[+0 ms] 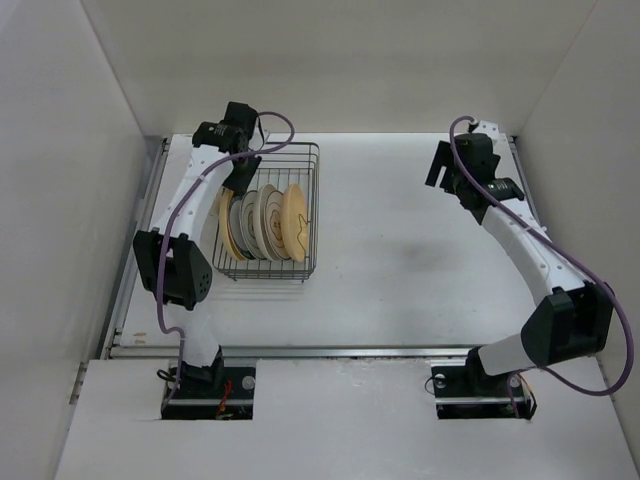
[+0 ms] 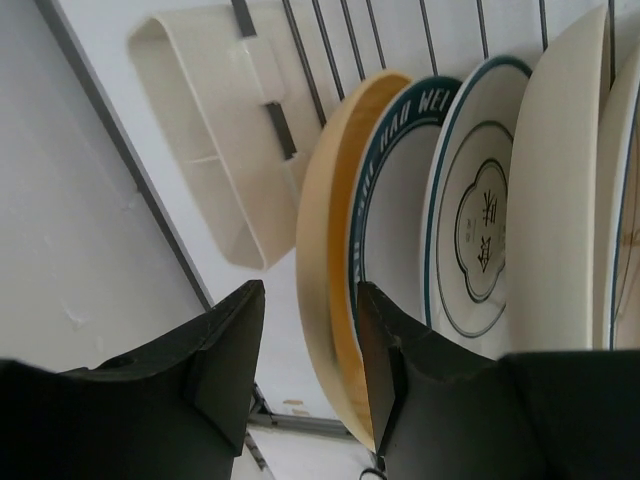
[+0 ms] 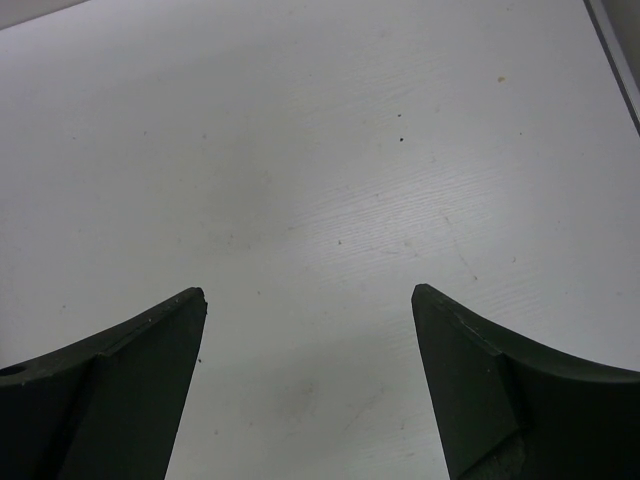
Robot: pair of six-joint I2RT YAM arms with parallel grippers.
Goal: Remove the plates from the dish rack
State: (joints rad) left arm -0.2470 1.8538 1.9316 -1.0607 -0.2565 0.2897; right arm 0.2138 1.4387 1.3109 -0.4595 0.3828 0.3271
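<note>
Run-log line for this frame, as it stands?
left gripper: open, astride tan plate rim | right gripper: open over table | plates: upright in rack

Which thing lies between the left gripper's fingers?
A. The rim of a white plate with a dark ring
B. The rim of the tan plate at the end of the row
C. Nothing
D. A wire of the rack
B: in the left wrist view the rim of the tan plate runs up through the gap of the left gripper.
</note>
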